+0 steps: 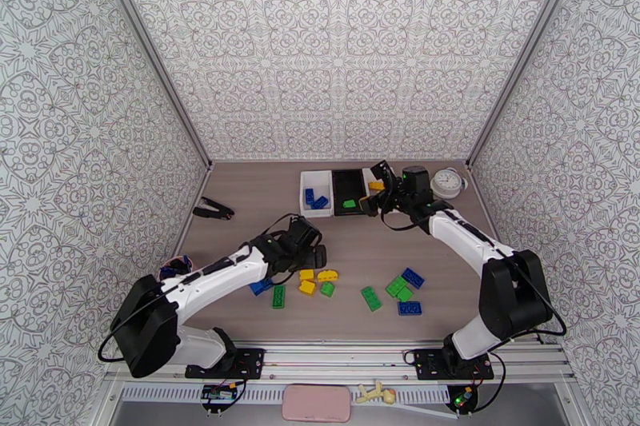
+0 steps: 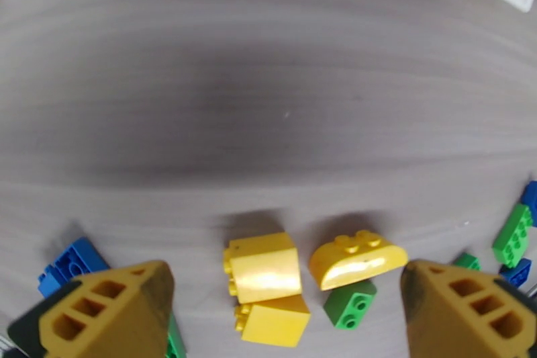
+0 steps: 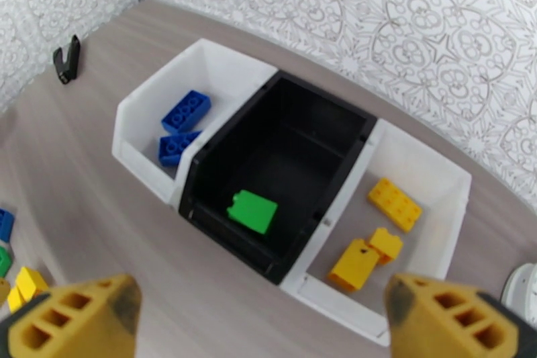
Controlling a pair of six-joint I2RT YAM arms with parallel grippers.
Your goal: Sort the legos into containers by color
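Left jaws are apart and empty, hanging just above the loose pile on the worktop (image 1: 264, 180). In the left wrist view two square yellows sit between the jaws, touching each other and a bit left of centre: upper yellow (image 2: 262, 266) and lower yellow (image 2: 272, 320). Curved yellow (image 2: 357, 260) is just right of them. Its long axis runs nearly along the line from one jaw to the other, slightly tilted. Small green (image 2: 350, 304) sits at its near edge; touching or tucked under, I can't tell. Blue brick (image 2: 70, 264) is beside the left-hand jaw.

My call: going straight down, the jaws would span all three yellows. I'd shift left onto upper yellow, or turn the wrist to take curved yellow across its short side.

Right jaws are apart and empty, over the bins. Left white bin (image 3: 144, 117) holds two blues, black bin (image 3: 221, 171) one green, right white bin (image 3: 446, 178) three yellows. Left arm (image 1: 232, 264) is far nearer the pile. The bin with the yellows is the rightmost of the row, right by the right arm (image 1: 456, 232).
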